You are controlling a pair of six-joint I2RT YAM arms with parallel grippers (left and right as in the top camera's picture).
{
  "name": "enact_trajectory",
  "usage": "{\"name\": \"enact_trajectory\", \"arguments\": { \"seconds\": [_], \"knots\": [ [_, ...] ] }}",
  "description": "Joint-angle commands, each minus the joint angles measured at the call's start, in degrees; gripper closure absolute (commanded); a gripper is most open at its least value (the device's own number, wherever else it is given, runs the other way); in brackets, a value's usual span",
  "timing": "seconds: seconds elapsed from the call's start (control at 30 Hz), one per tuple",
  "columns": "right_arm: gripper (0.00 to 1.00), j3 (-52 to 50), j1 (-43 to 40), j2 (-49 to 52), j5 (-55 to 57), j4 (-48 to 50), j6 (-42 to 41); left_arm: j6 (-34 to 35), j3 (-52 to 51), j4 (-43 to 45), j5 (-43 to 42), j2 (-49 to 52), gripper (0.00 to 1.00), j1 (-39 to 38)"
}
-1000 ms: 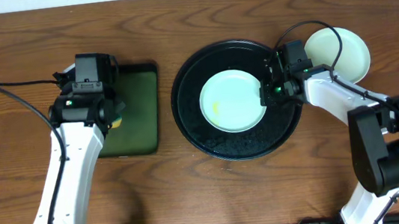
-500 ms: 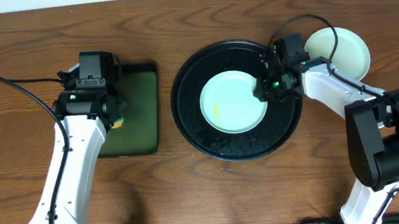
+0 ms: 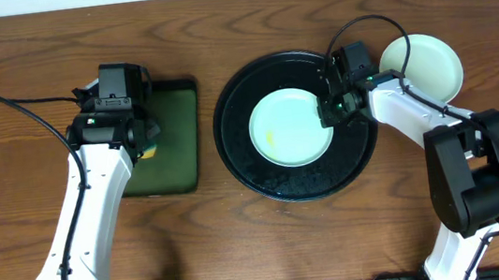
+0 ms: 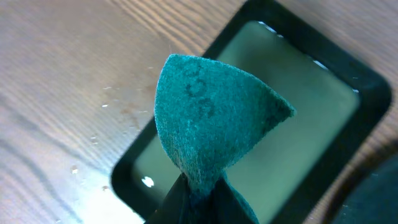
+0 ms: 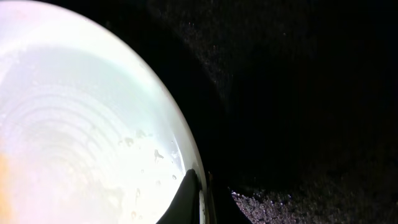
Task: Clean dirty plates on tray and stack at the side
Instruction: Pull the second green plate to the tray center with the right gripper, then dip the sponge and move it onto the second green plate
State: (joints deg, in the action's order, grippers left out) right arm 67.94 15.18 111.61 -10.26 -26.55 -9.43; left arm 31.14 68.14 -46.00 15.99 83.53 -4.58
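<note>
overhead: bright, even, sharp, soft shadows | L wrist cam: glare on table (image 4: 56, 93) near-left, sponge (image 4: 211, 124) in focus | R wrist cam: plate (image 5: 74, 112) overexposed, tray (image 5: 298, 93) v. dark

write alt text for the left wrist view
A folded teal scrubbing pad, pinched at its lower end in the left arm's jaws, fills the centre. Behind it lie a dark green rectangular tray and a wooden table dotted with water drops.

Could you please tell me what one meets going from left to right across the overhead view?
Left gripper with its teal sponge → rectangular green tray → round black tray, left rim → mint-green plate → right gripper at that plate's right edge → pale plate on the table.
</note>
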Motion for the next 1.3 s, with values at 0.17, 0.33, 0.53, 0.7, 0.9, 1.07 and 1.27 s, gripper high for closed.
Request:
{"name": "enact_trajectory", "arguments": {
  "seconds": [0.17, 0.33, 0.53, 0.7, 0.9, 1.07, 1.27],
  "knots": [
    [0.99, -0.48, 1.42, 2.73, 1.84, -1.01, 0.74, -4.13, -0.44, 3.21, -9.53, 6.12, 0.92, 0.28],
    [0.99, -0.48, 1.42, 2.73, 1.86, -2.01, 0.79, -4.13, -0.44, 8.02, -9.55, 14.21, 0.92, 0.63],
    [0.99, -0.48, 1.42, 2.73, 1.86, -2.82, 2.38, -4.57, -0.44, 12.72, -9.57, 21.88, 0.92, 2.03],
    [0.99, -0.48, 1.42, 2.73, 1.86, -2.80, 2.84, -4.59, -0.44, 15.32, -9.60, 26.62, 0.92, 2.80],
    [0.99, -0.48, 1.42, 2.73, 1.86, -3.02, 2.86, -6.58, -0.07, 15.10, -9.60, 25.99, 0.93, 2.80],
    [0.99, -0.48, 1.42, 2.73, 1.86, -2.99, 2.84, -7.13, 1.44, 12.72, -10.91, 18.34, 0.93, 2.80],
    [0.99, -0.50, 1.42, 2.73, 1.86, -3.02, 2.84, -7.08, 1.42, 14.03, -24.28, 3.34, 0.92, 2.60]
  ]
}}
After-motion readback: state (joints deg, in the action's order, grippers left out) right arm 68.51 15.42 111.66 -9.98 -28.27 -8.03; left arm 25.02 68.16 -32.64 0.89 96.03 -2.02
